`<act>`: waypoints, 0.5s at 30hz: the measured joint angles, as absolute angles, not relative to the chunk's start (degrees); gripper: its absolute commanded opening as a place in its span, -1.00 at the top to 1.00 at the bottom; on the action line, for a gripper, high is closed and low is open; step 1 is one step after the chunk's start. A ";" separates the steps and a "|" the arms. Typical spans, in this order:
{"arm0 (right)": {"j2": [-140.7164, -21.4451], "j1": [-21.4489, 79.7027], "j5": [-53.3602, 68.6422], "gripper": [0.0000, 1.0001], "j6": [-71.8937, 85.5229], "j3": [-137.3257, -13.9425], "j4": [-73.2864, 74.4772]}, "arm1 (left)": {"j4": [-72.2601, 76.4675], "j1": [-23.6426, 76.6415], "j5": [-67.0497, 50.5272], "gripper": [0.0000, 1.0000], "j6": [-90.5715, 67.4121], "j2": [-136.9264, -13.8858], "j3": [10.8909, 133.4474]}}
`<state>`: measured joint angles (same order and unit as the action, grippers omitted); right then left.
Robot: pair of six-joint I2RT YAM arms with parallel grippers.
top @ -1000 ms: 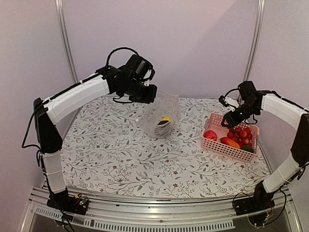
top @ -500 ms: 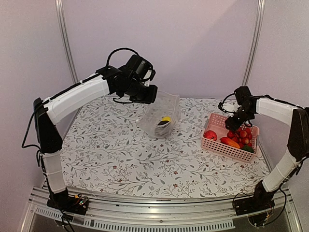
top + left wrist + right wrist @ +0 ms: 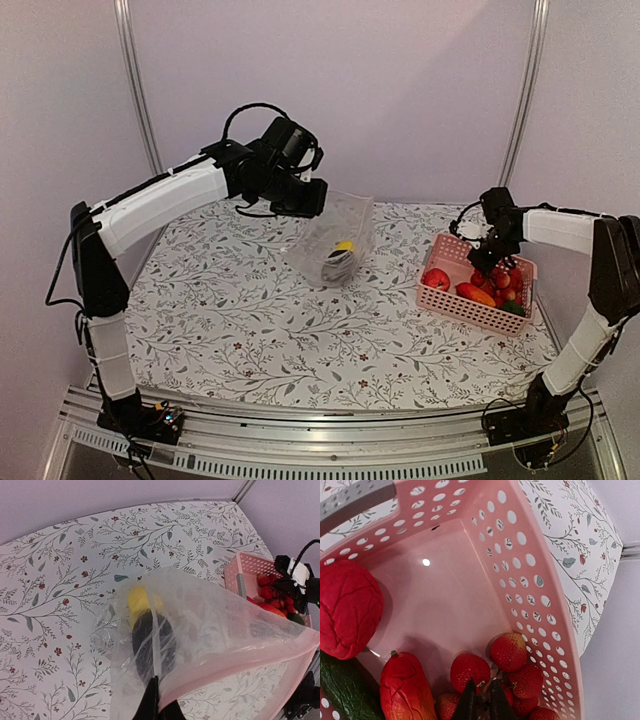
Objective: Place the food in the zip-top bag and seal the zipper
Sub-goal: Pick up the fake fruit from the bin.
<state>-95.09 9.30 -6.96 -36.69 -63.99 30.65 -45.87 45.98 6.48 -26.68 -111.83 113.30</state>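
Floral table (image 3: pixel 250 330) | left fingers (image 3: pixel 149 702) hold bag (image 3: pixel 220 630) | right-wrist only: strawberries (image 3: pixel 509 652) pinched

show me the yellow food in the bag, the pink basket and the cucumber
yellow food (image 3: pixel 139 601), left wrist view, its rounded top
pink basket (image 3: pixel 465 310), top external view, its near wall
cucumber (image 3: pixel 342 690), right wrist view, its dark green side

The left arm (image 3: pixel 160 200) and right arm (image 3: pixel 565 227) have white sleeves (image 3: pixel 185 190), black joints (image 3: pixel 95 270) and thin black cables (image 3: pixel 240 108) by the wrists.
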 measured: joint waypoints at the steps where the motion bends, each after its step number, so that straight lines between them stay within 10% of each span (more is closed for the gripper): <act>1: -95.09 9.30 -7.03 1.00 -36.82 -64.03 30.13 | -45.65 45.98 6.37 1.00 -26.76 -111.77 113.12; 15: -86.35 9.50 -3.49 1.00 -33.34 -75.85 36.05 | -43.79 46.00 2.94 1.00 -28.73 -111.77 112.88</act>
<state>-86.35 9.50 -3.49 -33.34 -75.85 36.05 -43.79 46.00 2.94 -28.73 -111.77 112.88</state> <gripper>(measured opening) 0.034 0.005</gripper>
